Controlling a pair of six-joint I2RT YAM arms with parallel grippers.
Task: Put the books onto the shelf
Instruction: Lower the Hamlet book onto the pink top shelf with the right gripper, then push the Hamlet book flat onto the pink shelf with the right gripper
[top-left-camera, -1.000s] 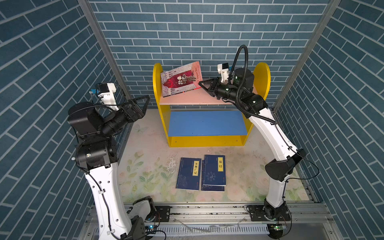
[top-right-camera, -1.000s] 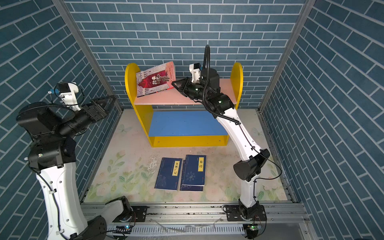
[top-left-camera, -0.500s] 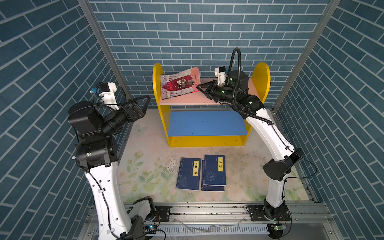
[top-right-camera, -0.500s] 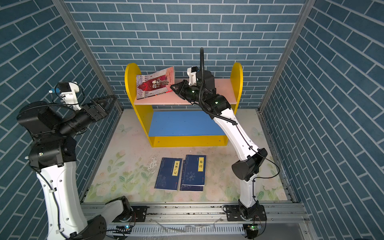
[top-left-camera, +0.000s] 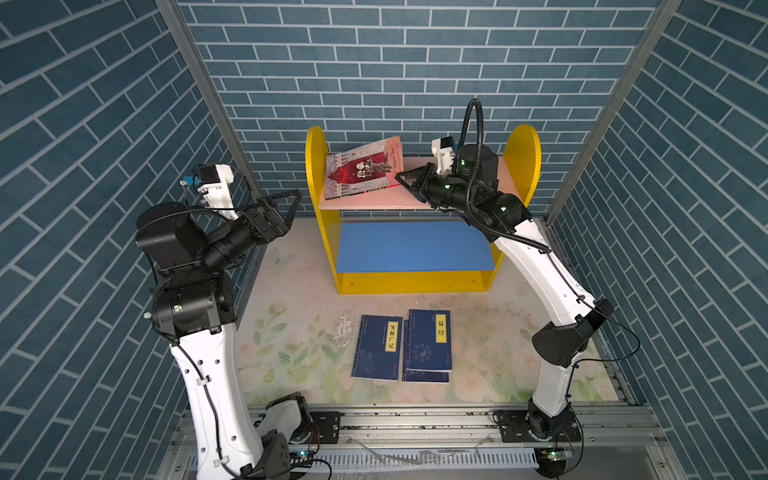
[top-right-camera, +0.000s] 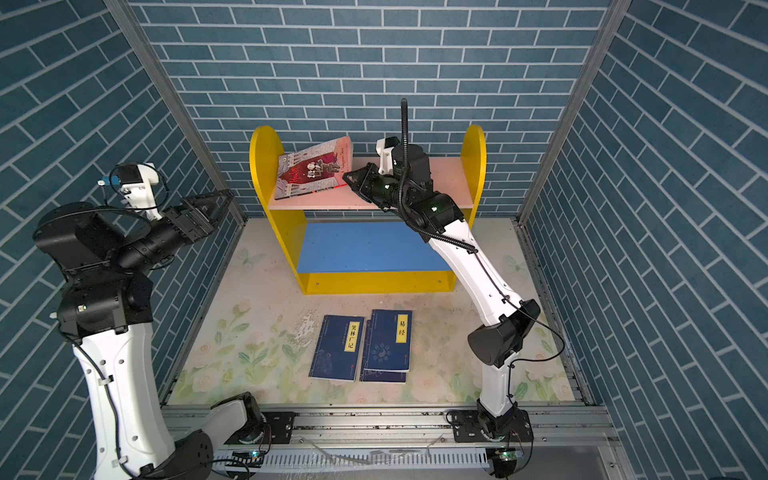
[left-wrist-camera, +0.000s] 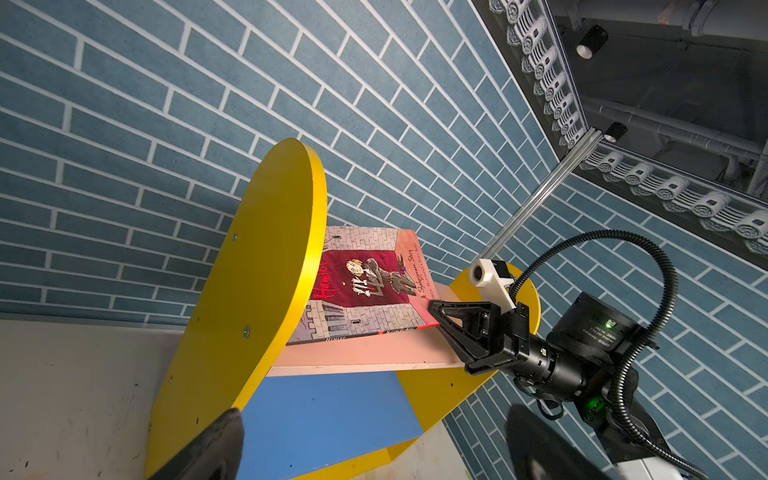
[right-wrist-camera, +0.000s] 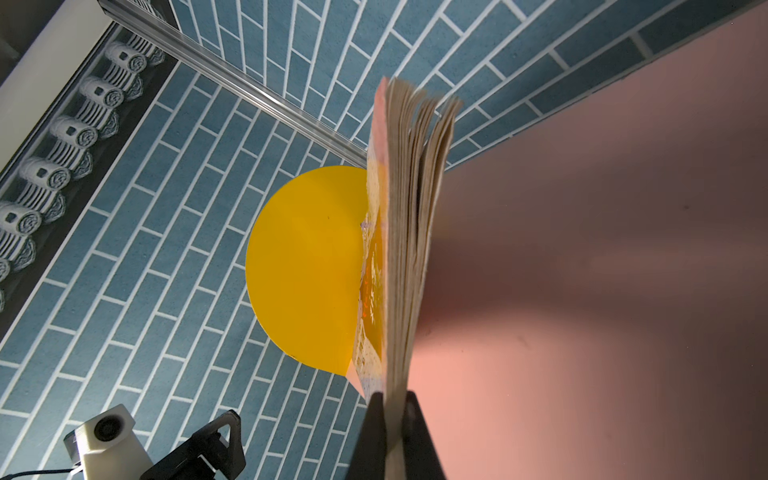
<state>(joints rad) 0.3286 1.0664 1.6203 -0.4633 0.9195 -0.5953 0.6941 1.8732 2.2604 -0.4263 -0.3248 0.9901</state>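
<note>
The red-grey-pink illustrated book (top-left-camera: 363, 172) (top-right-camera: 311, 172) (left-wrist-camera: 365, 286) leans on the pink upper board of the shelf (top-left-camera: 313, 174) (top-right-camera: 259, 166) (left-wrist-camera: 257, 270), next to its left yellow side. My right gripper (top-left-camera: 401, 178) (top-right-camera: 347, 178) (left-wrist-camera: 434, 311) (right-wrist-camera: 392, 401) is shut on the book's corner; its page edges (right-wrist-camera: 411, 216) fan out above the jaws. Three dark navy books lie on the floor mat: one on the left (top-left-camera: 378, 347) (top-right-camera: 338, 347), one on the right (top-left-camera: 428, 338) (top-right-camera: 388, 338), one peeking out beneath it (top-left-camera: 426, 377). My left gripper (top-left-camera: 289, 203) (top-right-camera: 218, 203) (left-wrist-camera: 374, 449) hangs open and empty, left of the shelf.
Blue brick-pattern walls close in on three sides, the back one right behind the shelf. The blue lower board (top-left-camera: 409, 245) holds nothing. A metal rail (top-left-camera: 415, 419) runs along the front edge. White scuffed patch (top-left-camera: 344, 330) on the mat beside the navy books.
My right gripper has dipped with the illustrated book, tipping it flatter toward the pink board. The left arm has not moved.
</note>
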